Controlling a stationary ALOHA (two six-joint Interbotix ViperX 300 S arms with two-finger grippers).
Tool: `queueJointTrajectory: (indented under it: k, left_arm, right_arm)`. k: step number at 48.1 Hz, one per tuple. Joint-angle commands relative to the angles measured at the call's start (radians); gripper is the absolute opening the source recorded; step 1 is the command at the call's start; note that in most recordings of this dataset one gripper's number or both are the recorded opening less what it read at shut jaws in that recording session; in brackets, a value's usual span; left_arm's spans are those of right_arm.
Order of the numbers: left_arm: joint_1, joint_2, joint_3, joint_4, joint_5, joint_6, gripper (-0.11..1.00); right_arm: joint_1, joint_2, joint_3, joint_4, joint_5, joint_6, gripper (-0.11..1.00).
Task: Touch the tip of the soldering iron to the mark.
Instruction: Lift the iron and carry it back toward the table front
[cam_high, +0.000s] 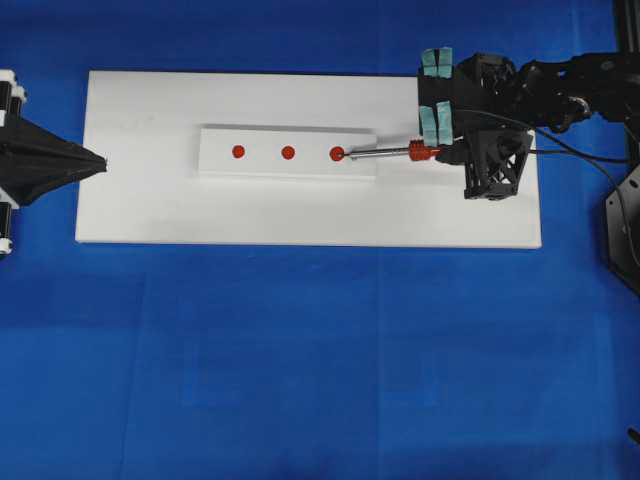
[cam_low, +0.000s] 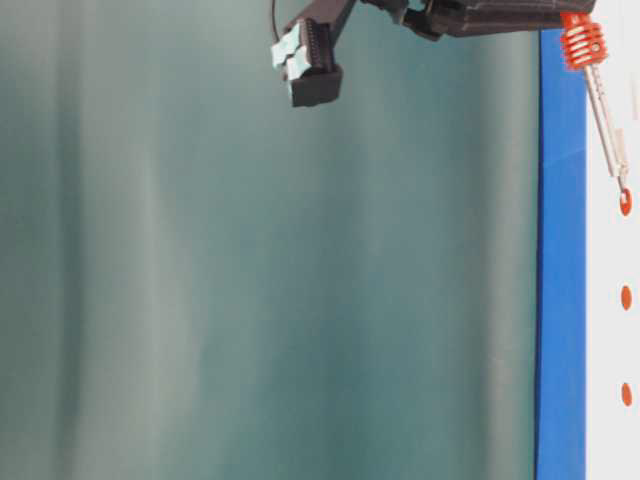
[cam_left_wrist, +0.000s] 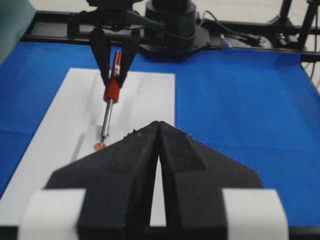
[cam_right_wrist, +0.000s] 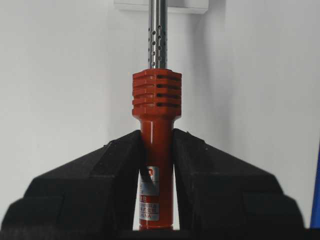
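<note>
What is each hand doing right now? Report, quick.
Left hand: closed, holding nothing, at the white board's left end.
Right hand: closed on the soldering iron's red handle, its tip at the rightmost red mark.

From my station I see a blue cloth (cam_high: 300, 350) covering the whole table, faintly creased, under even light. A flat white board (cam_high: 150, 200) lies on it. In the table-level view, a plain teal-green backdrop (cam_low: 250, 300) fills the space behind the table's edge.
</note>
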Motion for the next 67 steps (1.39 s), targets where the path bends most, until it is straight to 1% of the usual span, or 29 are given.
queueJointTrajectory:
  k: [1,13,21,28,34,39,42,49,54,62,67]
  left_arm:
    - [0.002,0.008,-0.011,0.0,-0.011,0.0,0.0]
    - [0.002,0.008,-0.012,0.0,-0.011,0.0,0.0]
    - [0.002,0.006,-0.012,0.0,-0.011,0.0,0.0]
    - [0.003,0.006,-0.012,0.0,-0.011,0.0,0.0]
    - [0.002,0.006,-0.012,0.0,-0.012,0.0,0.0]
    - [0.002,0.006,-0.011,0.0,-0.011,0.0,0.0]
    - [0.002,0.006,-0.012,0.0,-0.011,0.0,0.0]
    - [0.002,0.006,-0.012,0.0,-0.011,0.0,0.0]
    - [0.002,0.005,-0.012,0.002,-0.011,0.0,0.0]
    - [0.002,0.003,-0.012,0.002,-0.011,0.0,0.0]
    - [0.002,0.002,-0.012,0.0,-0.011,0.0,0.0]
  right_arm:
    - [0.002,-0.057,-0.035,0.0,0.009,0.0,0.06]
    - [-0.002,-0.195,-0.092,-0.003,0.114,0.0,0.06]
    - [-0.002,-0.259,-0.114,-0.011,0.153,0.002,0.06]
    - [-0.003,-0.267,-0.107,-0.011,0.155,0.002,0.06]
    - [-0.003,-0.264,-0.107,-0.011,0.155,0.015,0.06]
    - [0.003,-0.267,-0.104,-0.011,0.158,0.043,0.06]
    - [0.015,-0.272,-0.098,-0.011,0.16,0.072,0.06]
    - [0.089,-0.302,-0.075,-0.011,0.155,0.155,0.06]
    - [0.167,-0.336,-0.048,-0.012,0.138,0.229,0.06]
    - [0.322,-0.367,-0.008,-0.017,0.077,0.357,0.06]
    - [0.437,-0.362,0.006,-0.041,0.031,0.449,0.06]
